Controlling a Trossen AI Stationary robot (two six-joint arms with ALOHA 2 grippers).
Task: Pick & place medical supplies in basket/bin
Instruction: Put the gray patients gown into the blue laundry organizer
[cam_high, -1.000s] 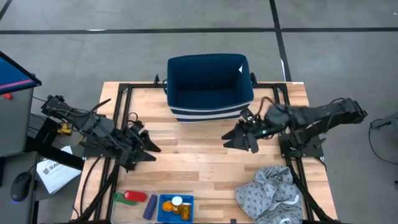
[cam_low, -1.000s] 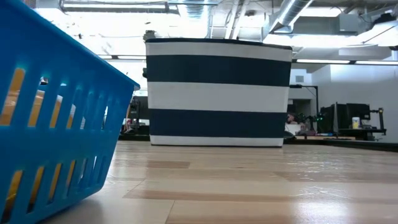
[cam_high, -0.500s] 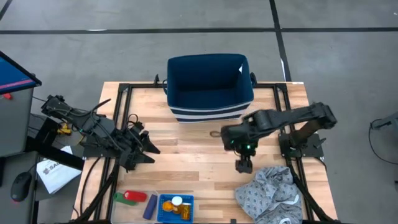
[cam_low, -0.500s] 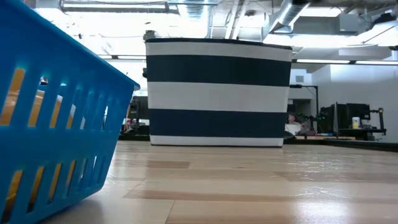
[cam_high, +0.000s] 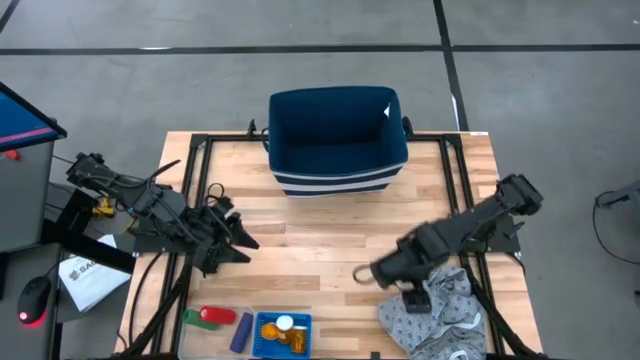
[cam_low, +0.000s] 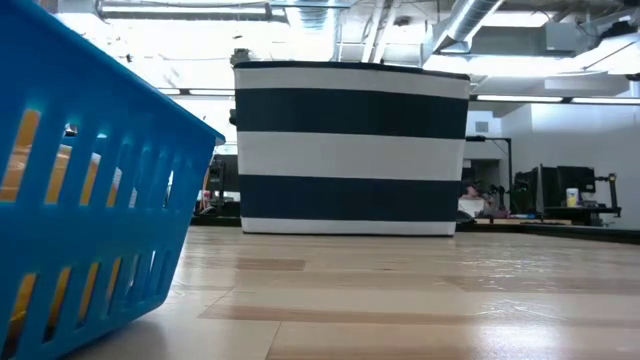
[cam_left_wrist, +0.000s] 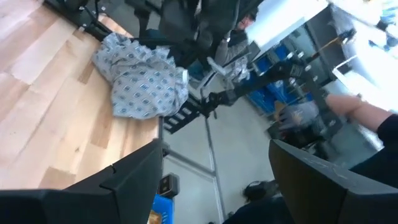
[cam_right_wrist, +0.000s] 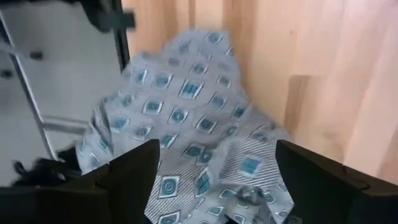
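Observation:
The small blue basket (cam_high: 283, 335) sits at the table's near edge and fills the left of the low view (cam_low: 90, 200). Inside it lie orange pill bottles (cam_high: 272, 331), one white-capped (cam_high: 286, 323). Just left of it, the red cylinder (cam_high: 216, 315) and the green piece (cam_high: 191, 317) lie in a clear plastic bin. My left gripper (cam_high: 248, 240) waits open at the table's left (cam_left_wrist: 217, 186). My right gripper (cam_high: 405, 290) hovers open at the left edge of a patterned grey cloth (cam_high: 435, 312), which shows between its fingers in the right wrist view (cam_right_wrist: 205, 143).
A navy white-striped tub (cam_high: 337, 140) stands at the far middle of the table (cam_low: 350, 150). A dark oblong item (cam_high: 241, 332) lies against the basket's left side. The crumpled cloth covers the near right corner. Bare wood (cam_high: 310, 250) lies between the arms.
My right arm has swung from beside the tub toward the table's near edge, turning as it went, and now sits over the patterned cloth. The left arm, the basket and the supplies have stayed put.

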